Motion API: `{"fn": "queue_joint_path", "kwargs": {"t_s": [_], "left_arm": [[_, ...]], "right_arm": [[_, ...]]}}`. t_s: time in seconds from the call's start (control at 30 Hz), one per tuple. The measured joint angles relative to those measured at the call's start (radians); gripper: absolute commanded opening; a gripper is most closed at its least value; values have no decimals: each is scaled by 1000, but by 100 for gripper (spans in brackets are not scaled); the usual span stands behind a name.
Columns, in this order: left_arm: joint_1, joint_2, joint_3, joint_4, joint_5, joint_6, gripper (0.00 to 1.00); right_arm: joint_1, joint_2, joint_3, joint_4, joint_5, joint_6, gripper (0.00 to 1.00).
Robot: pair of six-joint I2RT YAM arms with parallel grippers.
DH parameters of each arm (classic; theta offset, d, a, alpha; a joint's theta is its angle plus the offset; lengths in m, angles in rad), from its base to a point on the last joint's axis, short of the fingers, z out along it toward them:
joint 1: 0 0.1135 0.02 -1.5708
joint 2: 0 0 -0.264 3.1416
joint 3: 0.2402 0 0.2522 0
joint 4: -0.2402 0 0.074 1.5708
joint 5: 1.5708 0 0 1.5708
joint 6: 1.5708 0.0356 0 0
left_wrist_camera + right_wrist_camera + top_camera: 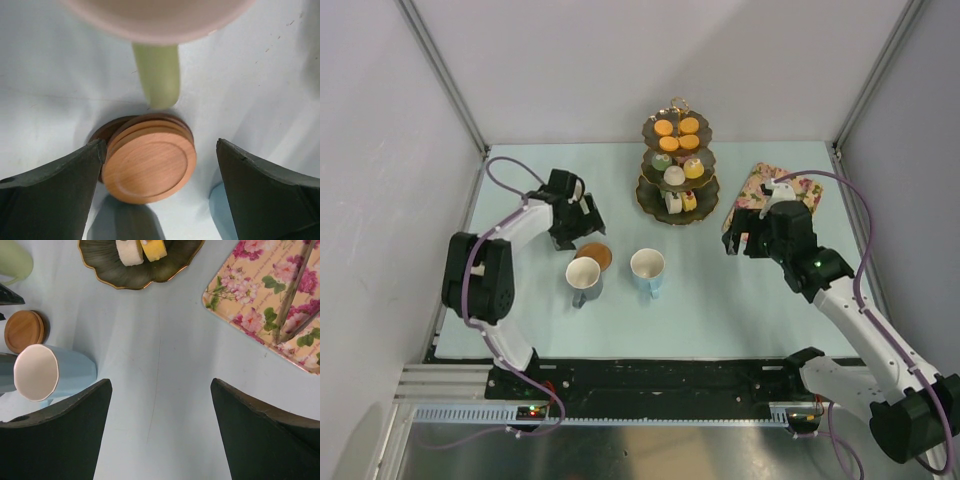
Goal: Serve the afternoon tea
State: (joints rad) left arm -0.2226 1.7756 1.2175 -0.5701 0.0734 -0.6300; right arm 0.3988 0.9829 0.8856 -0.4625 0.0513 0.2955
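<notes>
Left gripper (pixel 160 145) hangs with jaws wide apart over the stack of coasters (pixel 148 167), holding nothing.
Both wrist views show the yellow-green mug (pixel 157 75), handle pointing at the stack; from above the arm hides that mug. The top view sets the coasters just beside the grey mug (pixel 584 277), with the blue mug (pixel 648 270) near and the three-tier stand (pixel 678 190) of small cakes (pixel 677 134) further back. The right gripper (pixel 160 382), jaws also apart and empty, hovers over bare table (pixel 160 340) between the blue mug and the floral tray (pixel 260 295); its camera catches the stand's bottom tier.
</notes>
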Motion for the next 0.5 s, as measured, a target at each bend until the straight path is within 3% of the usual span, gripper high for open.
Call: {"fn": "queue_joint_path", "kwargs": {"t_s": [0.2, 0.5], "left_arm": [[2, -104, -89, 5, -53, 0, 100], [-5, -90, -151, -2, -45, 2, 95]], "right_arm": [[0, -20, -1, -1, 0, 0, 86], [0, -22, -1, -4, 0, 7, 86]]}}
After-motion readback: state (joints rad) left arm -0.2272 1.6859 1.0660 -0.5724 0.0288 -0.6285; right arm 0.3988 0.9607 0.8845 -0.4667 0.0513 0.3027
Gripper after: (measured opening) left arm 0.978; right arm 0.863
